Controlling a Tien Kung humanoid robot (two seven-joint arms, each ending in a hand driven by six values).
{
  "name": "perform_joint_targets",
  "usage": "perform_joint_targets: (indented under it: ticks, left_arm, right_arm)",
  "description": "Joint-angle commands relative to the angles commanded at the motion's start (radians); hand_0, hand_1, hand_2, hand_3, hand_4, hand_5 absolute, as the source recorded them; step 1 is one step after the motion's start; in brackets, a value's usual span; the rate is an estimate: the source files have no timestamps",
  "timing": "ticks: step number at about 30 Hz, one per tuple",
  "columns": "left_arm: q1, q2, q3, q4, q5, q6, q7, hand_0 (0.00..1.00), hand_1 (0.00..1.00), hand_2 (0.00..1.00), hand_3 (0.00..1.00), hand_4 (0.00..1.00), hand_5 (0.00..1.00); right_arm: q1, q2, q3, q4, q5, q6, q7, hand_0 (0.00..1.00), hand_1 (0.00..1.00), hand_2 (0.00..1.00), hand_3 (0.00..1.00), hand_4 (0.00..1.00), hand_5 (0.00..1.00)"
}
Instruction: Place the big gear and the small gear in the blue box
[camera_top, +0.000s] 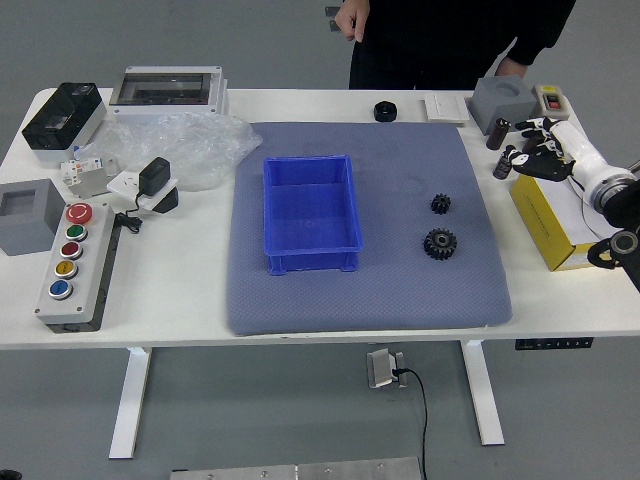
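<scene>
The blue box (311, 200) stands on the grey-blue mat, left of its middle, with nothing inside. To its right lie two black gears on the mat: the small gear (440, 204) farther back, the big gear (439, 244) just in front of it. My right hand (528, 146) reaches in from the right edge above the yellow box, its fingers extended and holding nothing, well to the right of both gears. My left hand does not show.
Two dark cylinders (502, 164) stand beside my right hand, near a yellow box (550, 225). A black round part (385, 111) lies behind the mat. Button panel (75, 265), plastic bag (190, 145) and grey bins are left. Across the table stands a person, one hand (352, 18) hanging.
</scene>
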Motion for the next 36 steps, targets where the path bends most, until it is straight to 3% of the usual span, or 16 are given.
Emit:
perform_joint_targets:
  ticks: [2,3,8,10,17,26,36]
  left_arm:
    - [0.000,0.000,0.000,0.000,0.000,0.000,0.000,0.894,0.887,0.882,0.910,0.844,0.713]
    - [0.000,0.000,0.000,0.000,0.000,0.000,0.000,0.894,0.888,0.881,0.909,0.844,0.710]
    - [0.000,0.000,0.000,0.000,-0.001,-0.001,0.000,0.894,0.888,0.881,0.909,0.844,0.710]
    - [0.001,0.000,0.000,0.000,0.000,-0.001,0.000,0.894,0.888,0.880,0.908,0.844,0.708]
    - [0.000,-0.001,0.001,0.000,0.000,-0.002,0.001,0.894,0.887,0.880,0.907,0.843,0.706]
    - [0.001,-0.001,0.003,0.000,-0.001,-0.004,0.002,0.894,0.887,0.879,0.905,0.843,0.704]
    - [-0.003,-0.001,0.005,0.000,0.000,-0.006,0.002,0.893,0.886,0.878,0.902,0.841,0.700]
  right_arm:
    - [0.005,0.001,-0.012,0.004,-0.033,0.008,-0.011,0.728,0.705,0.813,0.807,0.568,0.214]
    - [0.007,0.001,-0.018,0.005,-0.053,0.012,-0.016,0.685,0.677,0.818,0.799,0.554,0.162]
    - [0.035,0.010,-0.077,0.019,-0.202,0.069,-0.061,0.685,0.677,0.818,0.799,0.554,0.162]
    - [0.050,0.017,-0.107,0.019,-0.260,0.095,-0.076,0.632,0.639,0.798,0.783,0.546,0.129]
    - [0.117,0.059,-0.234,-0.033,-0.436,0.171,-0.079,0.626,0.626,0.803,0.787,0.534,0.108]
    - [0.192,0.118,-0.316,-0.184,-0.475,0.151,-0.002,0.629,0.616,0.783,0.777,0.524,0.092]
    - [0.246,0.179,-0.337,-0.325,-0.453,0.147,0.020,0.629,0.603,0.769,0.767,0.499,0.086]
